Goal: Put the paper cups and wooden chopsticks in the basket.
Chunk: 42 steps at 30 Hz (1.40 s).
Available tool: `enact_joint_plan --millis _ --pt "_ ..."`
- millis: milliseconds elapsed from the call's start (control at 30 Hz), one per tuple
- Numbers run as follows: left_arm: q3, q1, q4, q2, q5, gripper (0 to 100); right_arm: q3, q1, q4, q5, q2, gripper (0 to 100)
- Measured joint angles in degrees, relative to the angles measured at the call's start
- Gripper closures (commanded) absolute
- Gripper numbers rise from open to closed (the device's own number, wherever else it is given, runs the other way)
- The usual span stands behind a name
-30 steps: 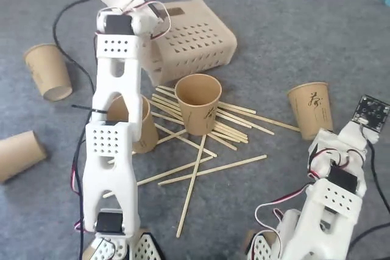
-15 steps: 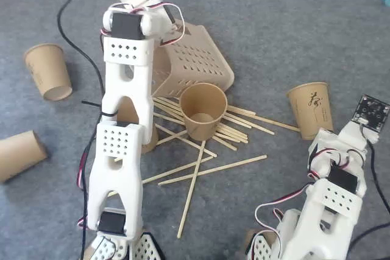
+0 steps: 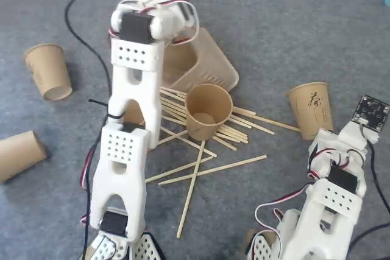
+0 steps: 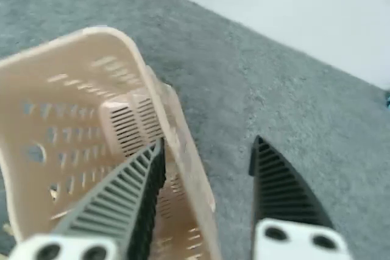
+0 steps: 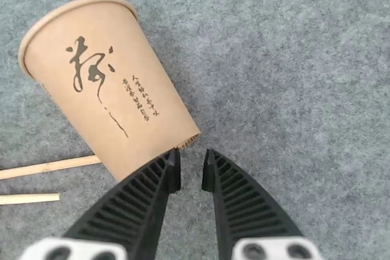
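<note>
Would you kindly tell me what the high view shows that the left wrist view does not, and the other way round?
The high view adds the paper cups: one upright on the scattered chopsticks, one by the right arm, and two on the other side. It also adds the left arm, stretched to the basket. The left wrist view adds the left gripper, open, with the basket's rim seen between its fingers, and the slotted inner wall. Both share the basket and the grey carpet.
</note>
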Motion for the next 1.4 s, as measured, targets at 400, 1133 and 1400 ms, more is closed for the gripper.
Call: enact_joint_plan --millis 400,1133,1400 --pt "0.09 1.32 -2.99 -1.67 0.00 75 0.00 0.00 0.00 0.00 0.00 92.6" --pt "36.04 14.42 1.32 -28.84 -38.77 75 0.00 0.00 0.00 0.00 0.00 92.6" --pt "46.95 16.00 -2.73 -30.59 -44.92 75 0.00 0.00 0.00 0.00 0.00 92.6"
